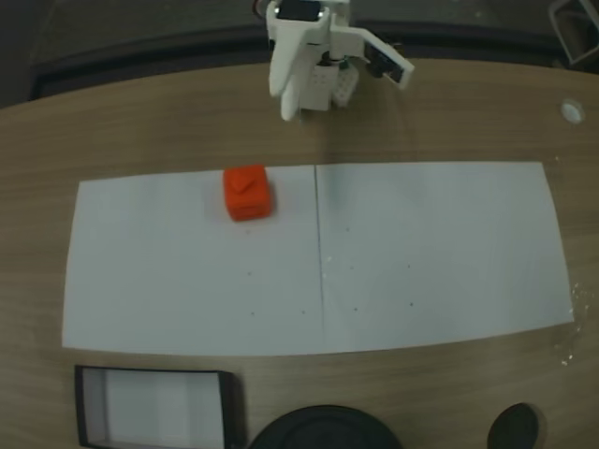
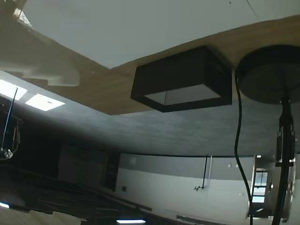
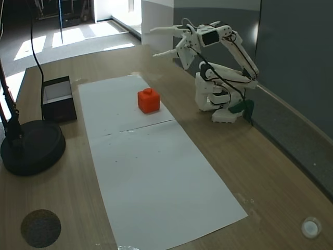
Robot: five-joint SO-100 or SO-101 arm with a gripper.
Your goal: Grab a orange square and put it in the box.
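Cube [image 1: 248, 192] sits untouched on the paper [image 1: 421, 253]; gripper [image 3: 158, 41], half open, should be lowered squarely over it.

A wooden table [image 3: 270, 156] carries white paper [image 3: 151, 161] and a round black stand base [image 3: 32, 147]. Behind it runs a grey wall [image 3: 296, 47]. Sunlight falls in patches on the floor [image 3: 67, 36] beyond the table's far end. The wrist view, upside down, shows ceiling lights [image 2: 44, 101].
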